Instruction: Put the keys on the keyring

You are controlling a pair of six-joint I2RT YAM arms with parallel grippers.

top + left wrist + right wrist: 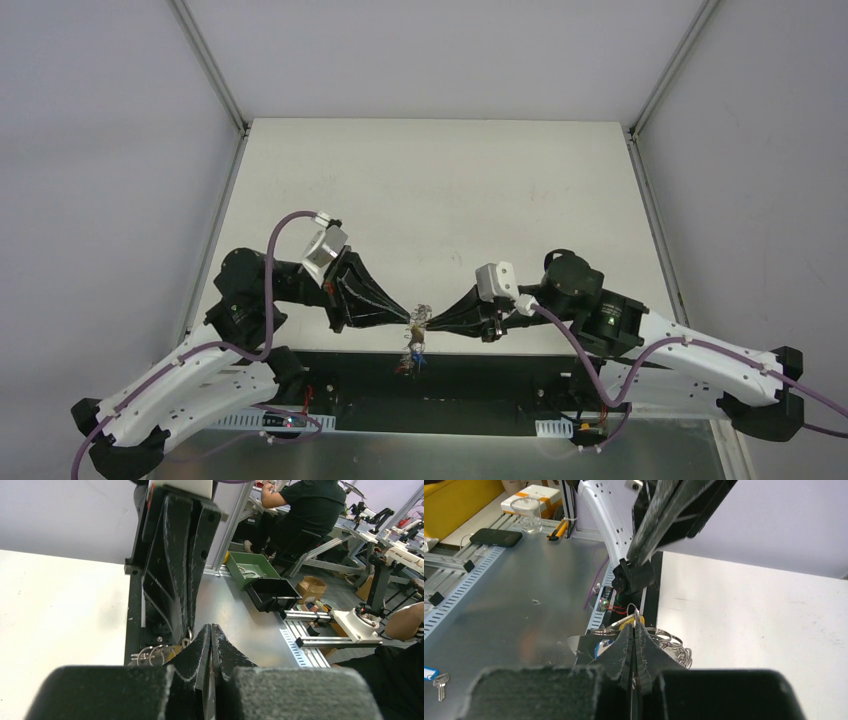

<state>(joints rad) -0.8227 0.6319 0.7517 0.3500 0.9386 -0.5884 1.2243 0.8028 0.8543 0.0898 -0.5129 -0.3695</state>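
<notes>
**Both end effectors pinched together over the hanging keyring, mid-threading**

At centre frame in the top view, the left end effector (408, 313) and right end effector (432, 318) meet tip to tip above the near edge of the worktop (450, 200), both fully closed. In the right wrist view a thin wire loop of the keyring (637, 616) rises from between the right fingertips, so that side appears to grip it. What the left pinches I cannot tell. A cluster of keys (674, 649), one of them yellow-headed, hangs just below the tips, seemingly on the ring already. A loose key with a blue tag (438, 679) lies lower left on the metal shelf, so I judge the task only partly done.
</notes>
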